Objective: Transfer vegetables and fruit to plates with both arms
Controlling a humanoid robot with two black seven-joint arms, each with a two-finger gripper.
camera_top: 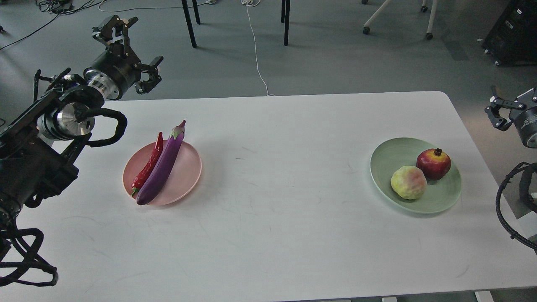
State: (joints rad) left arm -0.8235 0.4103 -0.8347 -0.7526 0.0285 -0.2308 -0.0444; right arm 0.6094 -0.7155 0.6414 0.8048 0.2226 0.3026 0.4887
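The purple eggplant (161, 167) and the red chili pepper (149, 164) lie side by side on the pale pink plate (188, 167) at the table's left. The pomegranate (434, 163) and the bumpy yellow-green fruit (408, 182) sit in the pale green plate (392, 157) at the right. My left gripper (133, 52) is open and empty, raised beyond the table's far left corner, well clear of the pink plate. My right gripper (501, 110) is open and empty at the right edge of the view, off the table, behind and to the right of the green plate.
The white table (285, 235) holds only the two plates. Black table legs (189, 23), a white cable (256, 50) and chair casters stand on the floor beyond the far edge. A dark case (514, 33) is at the far right.
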